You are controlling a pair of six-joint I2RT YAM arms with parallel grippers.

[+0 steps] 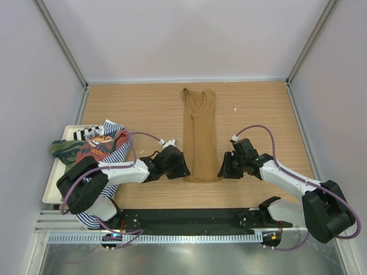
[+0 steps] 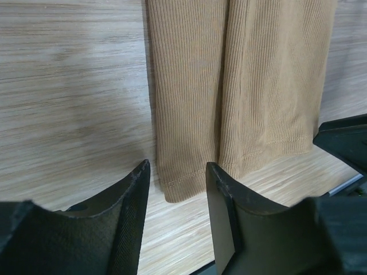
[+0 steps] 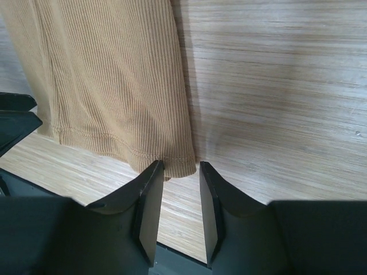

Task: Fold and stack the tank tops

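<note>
The tan-brown tank top (image 1: 200,137) lies flat in the middle of the table as a long narrow strip, straps at the far end. My left gripper (image 1: 183,172) is at its near left hem corner (image 2: 179,186). The jaws are open, with the corner lying between the fingertips (image 2: 142,175) and untouched by them. My right gripper (image 1: 222,169) is at the near right hem corner (image 3: 179,160), also open, its tips either side of the corner. The rust-red (image 1: 98,146), striped (image 1: 112,128) and olive green (image 1: 63,148) tank tops lie heaped at the left.
The heap rests on a white tray (image 1: 51,186) at the table's left edge, partly under the left arm. Grey walls enclose the table on three sides. A black base rail (image 1: 189,220) runs along the near edge.
</note>
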